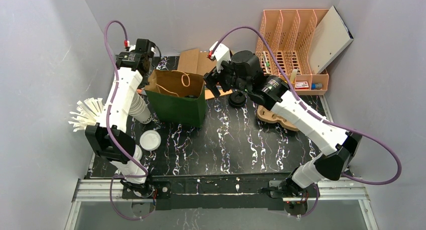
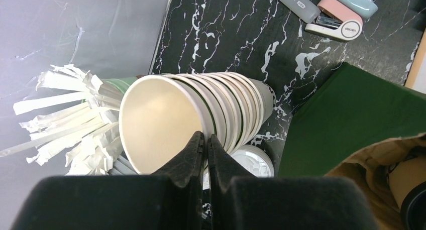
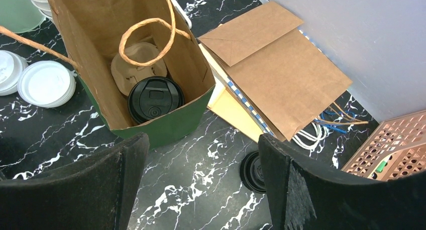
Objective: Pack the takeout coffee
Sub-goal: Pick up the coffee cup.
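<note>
Found lidded coffee cup (image 3: 154,99) standing inside open paper bag (image 3: 166,127); noted right gripper (image 3: 198,154) just beside bag, jaws wide, holding nothing; noted left gripper (image 2: 206,142) over stacked cups (image 2: 226,109), jaws pressed together, holding nothing.

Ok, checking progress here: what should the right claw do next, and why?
Probably lift the right claw clear of the bag: it stands open and empty, and the black-lidded cup already sits in the carrier inside the bag.
</note>
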`<state>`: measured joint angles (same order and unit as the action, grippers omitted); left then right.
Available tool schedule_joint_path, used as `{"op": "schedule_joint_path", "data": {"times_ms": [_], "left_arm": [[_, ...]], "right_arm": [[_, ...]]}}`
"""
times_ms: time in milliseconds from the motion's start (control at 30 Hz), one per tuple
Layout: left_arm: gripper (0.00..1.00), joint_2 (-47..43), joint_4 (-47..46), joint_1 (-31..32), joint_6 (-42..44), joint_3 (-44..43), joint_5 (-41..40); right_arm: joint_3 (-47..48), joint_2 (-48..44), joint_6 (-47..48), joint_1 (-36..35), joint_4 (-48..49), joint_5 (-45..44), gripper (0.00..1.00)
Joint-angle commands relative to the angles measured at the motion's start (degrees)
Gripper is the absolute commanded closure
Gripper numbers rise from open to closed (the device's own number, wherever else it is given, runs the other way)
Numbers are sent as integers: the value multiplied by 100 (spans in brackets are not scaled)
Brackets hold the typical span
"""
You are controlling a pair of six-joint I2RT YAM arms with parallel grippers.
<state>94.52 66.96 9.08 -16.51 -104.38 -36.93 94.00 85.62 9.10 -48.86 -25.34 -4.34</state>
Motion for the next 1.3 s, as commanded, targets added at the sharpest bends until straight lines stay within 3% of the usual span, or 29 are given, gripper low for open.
{"op": "schedule_joint_path", "data": {"times_ms": [0,533,1000,1267], "left_arm": [[100,-184,198,177,61,180,-564],[100,-330,530,366,118,424,-1306],[100,-37,1041,365,43,-823,-979],[100,235,1511,361,-212,-2835,-602]], "right_arm": [[-62,-251,-78,-24,314,-23,12],[-223,-355,-143,-26,435,11,12],[-215,-290,-120,-25,497,87,11],[-182,-278,-93,-19,556,53,11]]}}
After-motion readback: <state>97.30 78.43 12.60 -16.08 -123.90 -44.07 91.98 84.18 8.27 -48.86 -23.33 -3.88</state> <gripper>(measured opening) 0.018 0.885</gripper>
